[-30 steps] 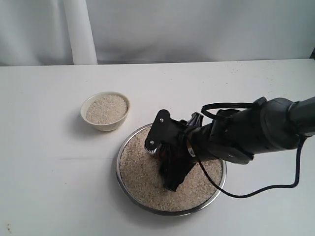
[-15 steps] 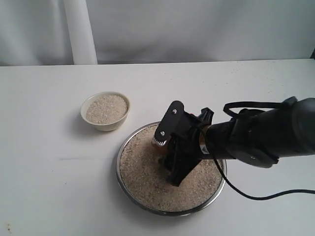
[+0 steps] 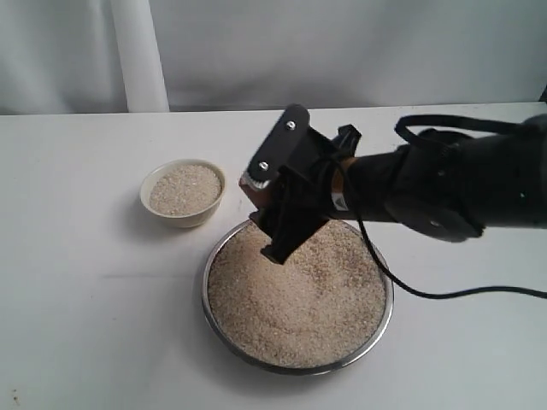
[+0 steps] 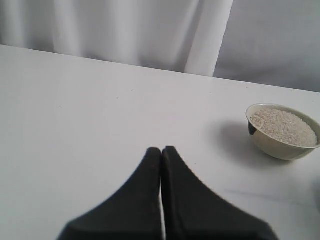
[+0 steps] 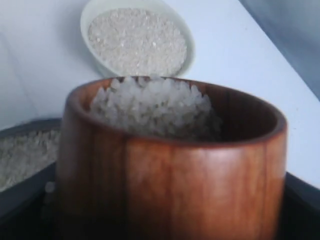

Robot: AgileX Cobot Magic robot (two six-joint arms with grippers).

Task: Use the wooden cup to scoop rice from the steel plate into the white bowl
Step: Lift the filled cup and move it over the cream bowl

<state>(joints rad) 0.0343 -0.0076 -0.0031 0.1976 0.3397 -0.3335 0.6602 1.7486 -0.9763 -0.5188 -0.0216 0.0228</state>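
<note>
1. The right tool (image 3: 263, 215) was clamped on the wooden cup (image 5: 170, 175), with one finger against each side of its wall. The cup was held upright, evidently so that its load would not spill.
2. The cup was partly full, with rice (image 5: 155, 107) heaped to one side. It hung clear above the edge of the steel plate (image 3: 205, 295) nearest the white bowl (image 3: 185, 219).
3. The plate lay on the tabletop (image 3: 85, 325) under a broad bed of grains. The bowl stood near it, apart from its rim, and was itself filled close to the top.
4. The left tool (image 4: 161, 150) had its fingers pressed together on nothing. It sat well above bare tabletop, probably parked to leave the transfer path free.
5. Judgement: the scoop appeared complete. The next step called for carrying the cup over the bowl and tipping it slowly, since so full a bowl could overflow.
</note>
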